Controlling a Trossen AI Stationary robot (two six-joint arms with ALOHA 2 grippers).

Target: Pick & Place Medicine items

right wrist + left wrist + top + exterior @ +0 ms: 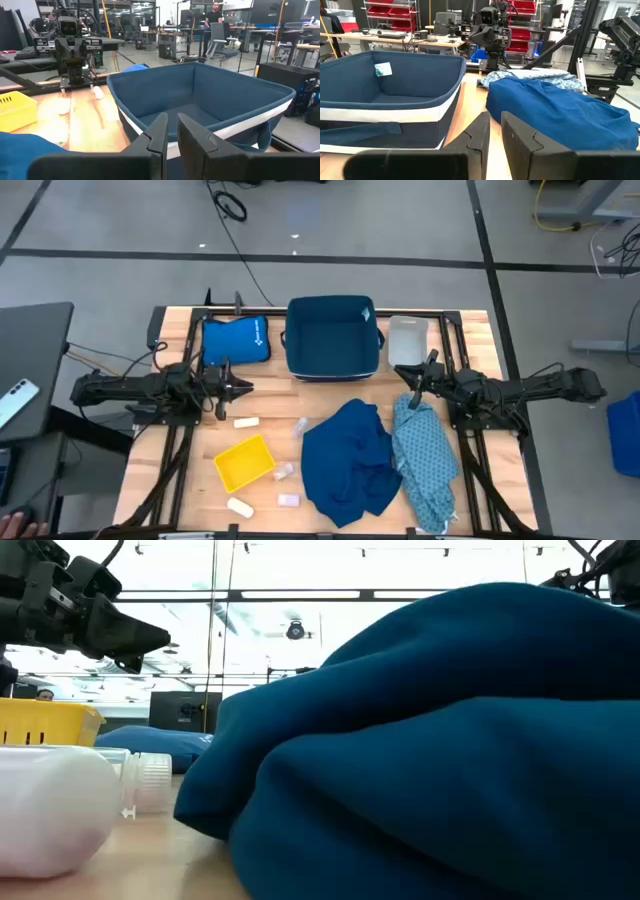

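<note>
Five medicine items point(245, 422) lie on the bench point(180, 480) around one yellow tray point(245, 462) (three cream packs, two clearer pieces). One blue bin point(332, 337) carries a white tag, unreadable; two blue cloths point(345, 460) lie nearby. The left hand point(246, 388) and right hand point(400, 372) hover narrow, holding nothing.

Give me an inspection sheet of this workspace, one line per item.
Surface: wooden table, mostly occupied.
Job's things: medicine items loose around the yellow tray; none held.
Clutter: dark blue cloth, patterned cloth, blue bin, blue pouch, clear container.
Grippers: left gripper and right gripper both slightly open, empty, above the table.
Cables: black cable on the floor.
Surroundings: person standing far off.
</note>
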